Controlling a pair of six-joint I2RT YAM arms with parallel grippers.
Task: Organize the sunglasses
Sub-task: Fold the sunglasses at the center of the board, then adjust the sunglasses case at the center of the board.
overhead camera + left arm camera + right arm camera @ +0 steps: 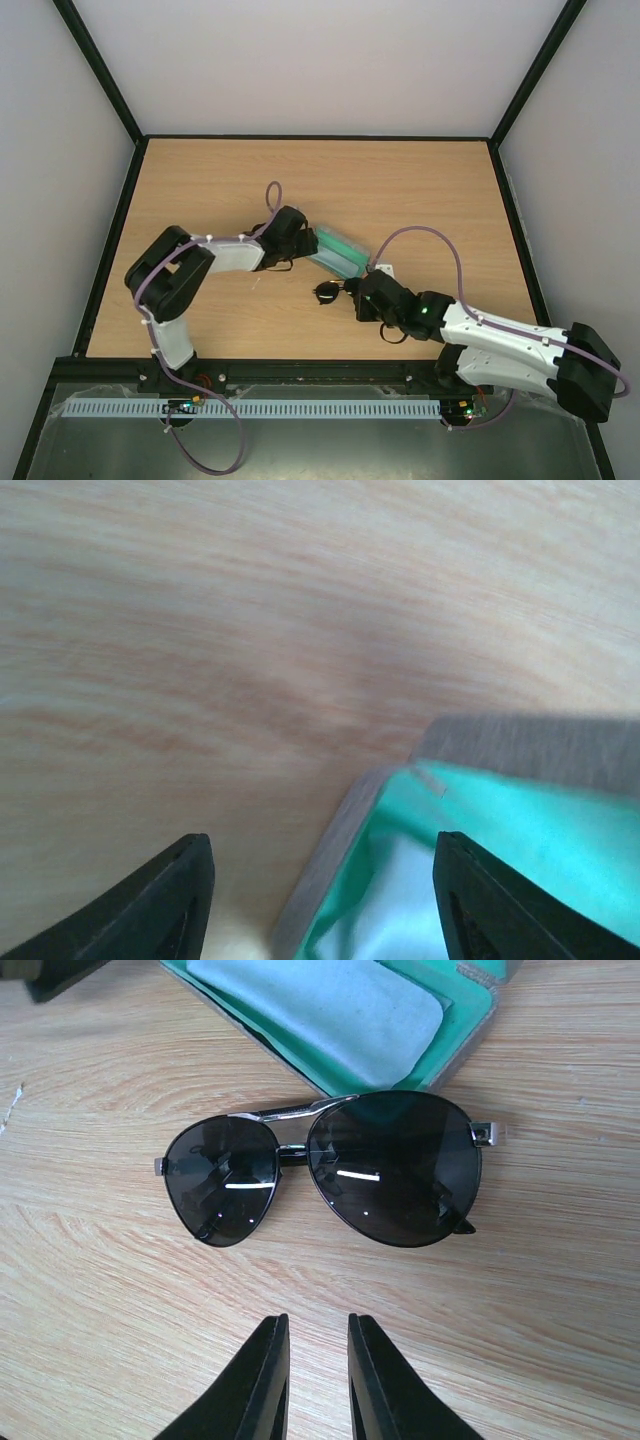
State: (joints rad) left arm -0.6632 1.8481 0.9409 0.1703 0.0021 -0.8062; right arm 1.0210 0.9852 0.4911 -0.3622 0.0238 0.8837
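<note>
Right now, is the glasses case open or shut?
Open. The right wrist view shows the case with its green lining exposed and the blue cloth lying inside; the sunglasses lie outside it on the table.

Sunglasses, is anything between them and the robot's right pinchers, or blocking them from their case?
Nothing visible lies between the right gripper and the sunglasses, only bare table. The open case sits just behind them, but a light blue cloth lies inside it, where the glasses would probably go.
</note>
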